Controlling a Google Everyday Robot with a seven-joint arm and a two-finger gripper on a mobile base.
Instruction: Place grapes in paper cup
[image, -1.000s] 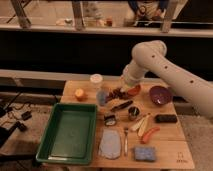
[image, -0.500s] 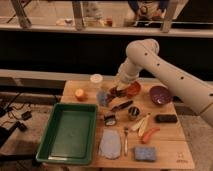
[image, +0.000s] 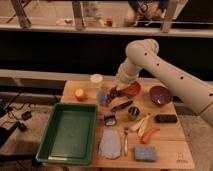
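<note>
A: Right, quick notes. Grapes — dark reddish bunch, hanging at the gripper, just right of the blue-grey tumbler and left of the orange bowl. Look lifted off the wooden table, tho can't be sure.

B: Fingers?

A: Nearly closed, clamped on the bunch by the look of it. Bunch sits betw. the fingertips and trails a bit below and left of them. Exact contact pt too small to make out.

B: Handling?

A: My guess: light, soft, lumpy. Berries squash or pop off if pinched hard; skins slick, so a berry can roll out of a pinch. Cluster is floppy, will swing w/ arm motion. Best hold prob. near the stem end or across the thick middle, so the rest dangles straight down.

B: Paper cup?

A: Paper cup — white, upright, just behind the tumbler, nr the table's back edge. Short hop up-left from the grapes. Cup is light too, could tip if the bunch drags on the rim.

B: Anything crowding it?

A: Tumbler right in front of the cup, an orange fruit left of the tumbler. Green tray well fwd-left of the tumbler, out of the way.
</note>
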